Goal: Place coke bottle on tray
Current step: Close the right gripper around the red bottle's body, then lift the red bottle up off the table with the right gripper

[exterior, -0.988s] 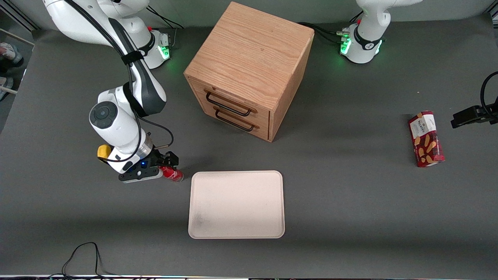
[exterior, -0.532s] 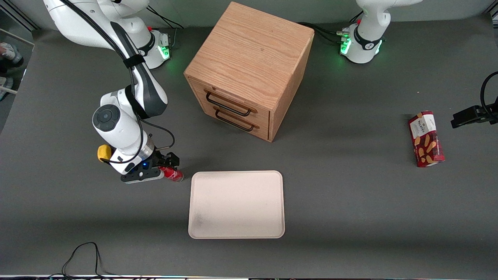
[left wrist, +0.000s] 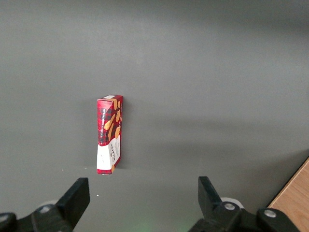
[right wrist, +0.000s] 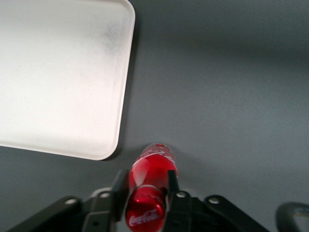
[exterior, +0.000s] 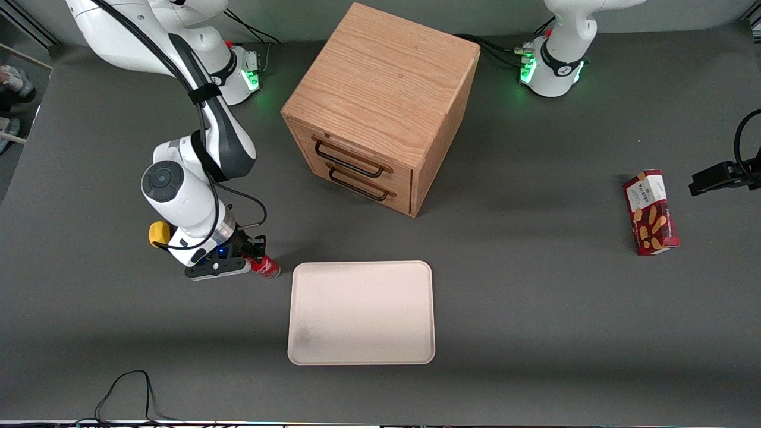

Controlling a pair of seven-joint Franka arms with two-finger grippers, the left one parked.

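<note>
Wooden two-drawer cabinet (exterior: 380,107) mid-table; red snack box (exterior: 651,212) lying toward parked arm's end.

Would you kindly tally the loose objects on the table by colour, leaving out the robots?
Red: 2, the coke bottle between the tool's fingers beside the tray, and the snack box.
Cream-white: 1, the tray.
Wood brown: 1, the drawer cabinet.
Yellow: 1, the object partly hidden by the working arm.
Total: 5

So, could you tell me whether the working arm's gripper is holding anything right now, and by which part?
Not yet: the gripper is closing on the coke bottle, its fingers either side of the upper body just below the cap. The bottle is beside the tray.
</note>
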